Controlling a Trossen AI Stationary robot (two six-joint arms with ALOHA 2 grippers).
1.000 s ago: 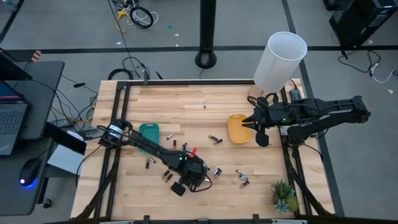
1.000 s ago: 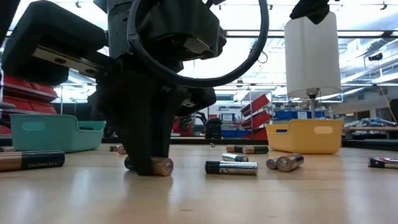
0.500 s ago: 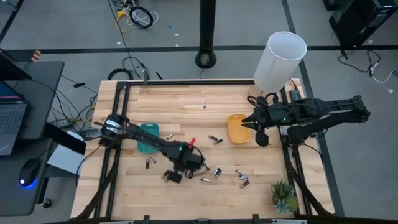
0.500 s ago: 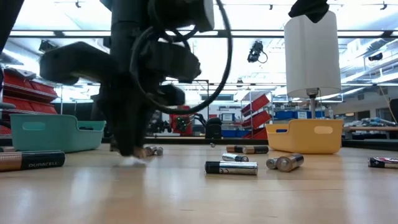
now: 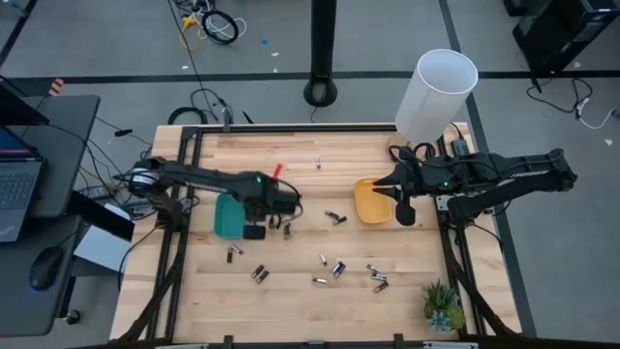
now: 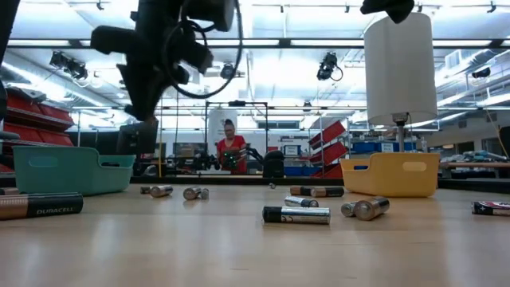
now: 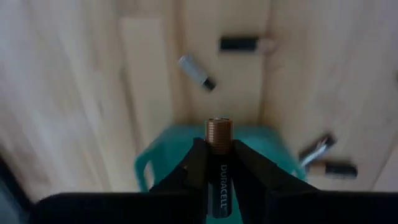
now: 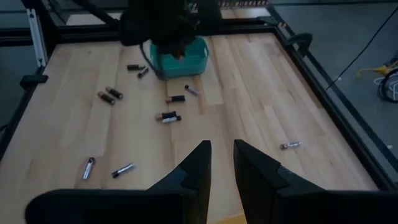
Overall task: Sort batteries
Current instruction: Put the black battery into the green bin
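My left gripper [image 5: 254,221] points down over the near right corner of the teal tray [image 5: 228,215], shut on a black-and-copper battery [image 7: 218,155]. In the low view it hangs [image 6: 135,143] well above the tabletop, beside the teal tray [image 6: 72,169]. Several loose batteries lie on their sides on the wood, such as one [image 5: 260,274] near the front and one [image 6: 296,214] in the low view. My right gripper [image 8: 222,158] hovers over the yellow tray [image 5: 368,202] with its fingers slightly apart and nothing between them. My left gripper pinches the battery's black body [image 7: 219,180] between its two fingers, with the battery lying along the fingers. Its copper end [image 7: 218,132] sticks out past the fingertips. The fingers point down from above. The battery is lifted clear, roughly upright, over the teal tray's rim [image 7: 163,152].
A tall white cylinder [image 5: 438,95] stands at the far right corner and a small plant [image 5: 444,305] at the near right corner. Black rails frame the table's sides [image 5: 184,165]. A person in red [image 6: 231,147] stands far off in the room.
My left gripper has risen from the table's near middle and swung toward the far left, to the teal tray, turning as it went. The battery it pinched on the wood is now lifted clear. My right arm has kept still.
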